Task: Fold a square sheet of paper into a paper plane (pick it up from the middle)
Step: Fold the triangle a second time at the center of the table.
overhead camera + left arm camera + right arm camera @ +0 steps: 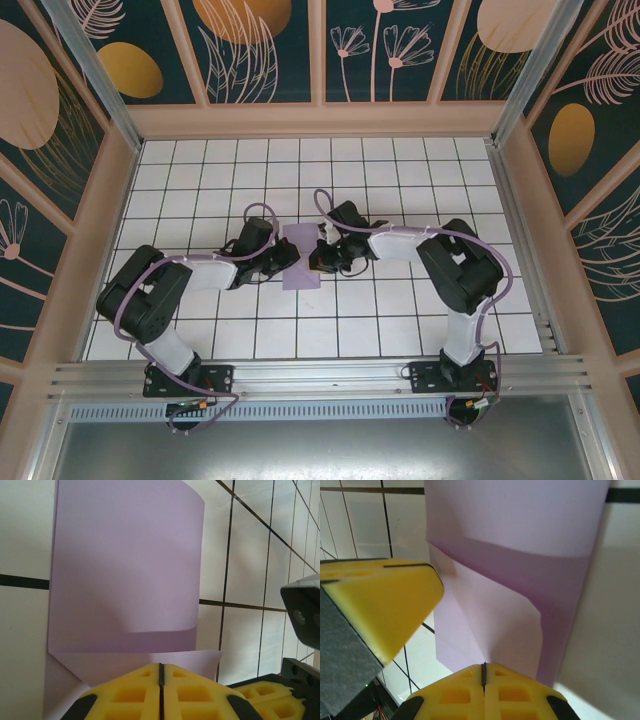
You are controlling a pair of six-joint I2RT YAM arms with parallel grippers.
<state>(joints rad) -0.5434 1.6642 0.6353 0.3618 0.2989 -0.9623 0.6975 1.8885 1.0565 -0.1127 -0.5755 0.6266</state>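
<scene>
1. At the near edge of the white tiled surface [400,170], the two arms rise from their bases and bend inward, so their wrists face each other at the middle.
2. The left gripper [161,666] has its yellow jaws pressed flat together, with only a thin dark seam between them. Its tips sit at one edge of the square sheet of paper [125,565].
3. The right gripper [484,666] is closed just as tightly. Its tips meet the paper from the opposite side, where the corner of a slanted flap comes to a point.
4. The tips hide the contact, so I cannot tell whether either pair of jaws has nipped an edge of the paper or is only pressing on it.
5. The paper lies on the surface between the two grippers, partly folded into a narrow lilac strip. Its lower layer is flat, with a diagonal crease at one corner. The upper layer bows upward and casts a soft shadow beneath its curled edge.
6. Beyond the paper, bare tiles run to the wooden frame and the dark floral wall panels [270,50].
</scene>
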